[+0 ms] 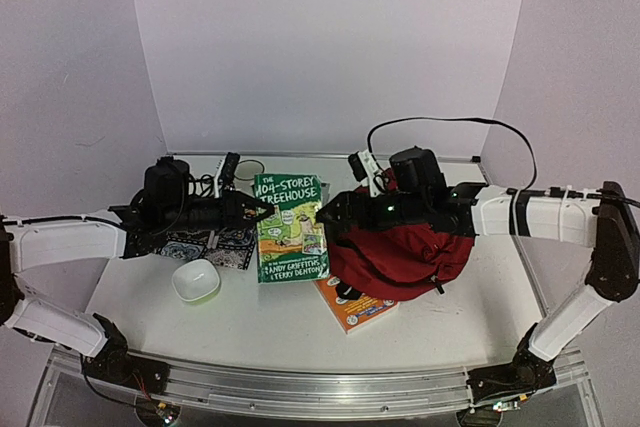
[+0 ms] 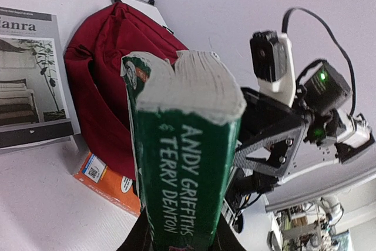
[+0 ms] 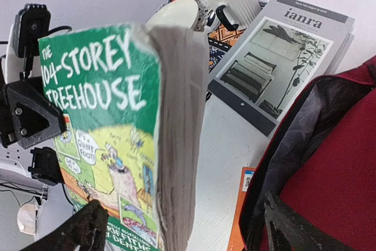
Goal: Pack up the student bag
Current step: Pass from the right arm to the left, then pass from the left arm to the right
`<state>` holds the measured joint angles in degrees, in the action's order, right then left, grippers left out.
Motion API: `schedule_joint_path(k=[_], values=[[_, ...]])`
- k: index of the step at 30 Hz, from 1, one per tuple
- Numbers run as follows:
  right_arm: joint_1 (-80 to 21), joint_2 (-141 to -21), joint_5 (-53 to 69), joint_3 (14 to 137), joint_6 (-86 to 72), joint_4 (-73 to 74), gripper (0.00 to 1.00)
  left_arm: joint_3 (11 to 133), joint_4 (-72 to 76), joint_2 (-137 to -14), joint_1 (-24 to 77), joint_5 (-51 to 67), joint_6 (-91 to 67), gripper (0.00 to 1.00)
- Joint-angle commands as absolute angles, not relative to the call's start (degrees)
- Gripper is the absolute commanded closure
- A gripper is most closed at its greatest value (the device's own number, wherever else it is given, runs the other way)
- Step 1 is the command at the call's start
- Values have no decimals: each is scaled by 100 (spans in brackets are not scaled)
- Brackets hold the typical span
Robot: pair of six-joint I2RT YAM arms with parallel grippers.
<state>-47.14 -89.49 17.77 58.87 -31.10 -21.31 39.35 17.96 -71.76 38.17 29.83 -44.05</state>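
Left gripper (image 1: 257,213) clamps green book (image 1: 291,237) upright at its spine. Right gripper (image 1: 328,213) jaws spread wide around the page edge, beside student bag (image 1: 400,257).

The top camera sits high behind my two bases, looking forward and down from far enough back to hold the whole table (image 1: 250,317) up to the back wall. My left wrist camera looks rightward, pressed close to the spine of the green book (image 2: 188,204), toward the student bag (image 2: 111,86); my right wrist camera faces the opposite way, equally close to that book's page edge. All three views share the book and the bag; both wrist views also catch the grey magazine (image 3: 282,57).
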Motion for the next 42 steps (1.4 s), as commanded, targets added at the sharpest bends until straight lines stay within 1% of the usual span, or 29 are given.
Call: schedule_joint_path(k=[1, 4, 6, 11, 16, 21, 23, 25, 29, 32, 33, 34, 38, 39, 42], values=[[-4533, -8724, 2602, 6297, -2839, -2001, 2, 4763, 1287, -7240, 3789, 4072, -3429, 100], [-4379, -8771, 2946, 6440, -2785, -1995, 2, 5161, 620, -7338, 3794, 4141, -2968, 100], [-4310, -8831, 3226, 6528, -2752, -1995, 2, 5323, 461, -7355, 3785, 4362, -2752, 100], [-4271, -9113, 4161, 6846, -2732, -2004, 2, 5591, 463, -7535, 3789, 5113, -2620, 100], [-4271, -9285, 4612, 7033, -2719, -1996, 2, 5752, 502, -7708, 3789, 5739, -2538, 100], [-4271, -9325, 5011, 7143, -2644, -1995, 2, 5788, 508, -7685, 3788, 5921, -2448, 100], [-4271, -9318, 5173, 7181, -2634, -1995, 6, 5791, 507, -7745, 3782, 5935, -2430, 100], [-4271, -9316, 5369, 7214, -2647, -1995, 12, 5796, 501, -7826, 3787, 5932, -2426, 100], [-4271, -9320, 5737, 7238, -2708, -1987, 33, 5861, 407, -8002, 3776, 5824, -2345, 100], [-4271, -9303, 5939, 7216, -2741, -1986, 51, 5984, 194, -8145, 3734, 5689, -2164, 99], [-4271, -9299, 5968, 7204, -2753, -1979, 59, 6046, 146, -8187, 3707, 5678, -2129, 99], [-4273, -9292, 5983, 7194, -2753, -1976, 63, 6077, 110, -8223, 3687, 5676, -2097, 99], [-4271, -9268, 6039, 7178, -2726, -1948, 71, 6258, -187, -8394, 3587, 5582, -1881, 98], [-4271, -9257, 6047, 7182, -2703, -1941, 70, 6290, -245, -8425, 3567, 5602, -1830, 98], [-4269, -9227, 5975, 7249, -2535, -1789, 50, 6373, -382, -8460, 3557, 5890, -1708, 99]])
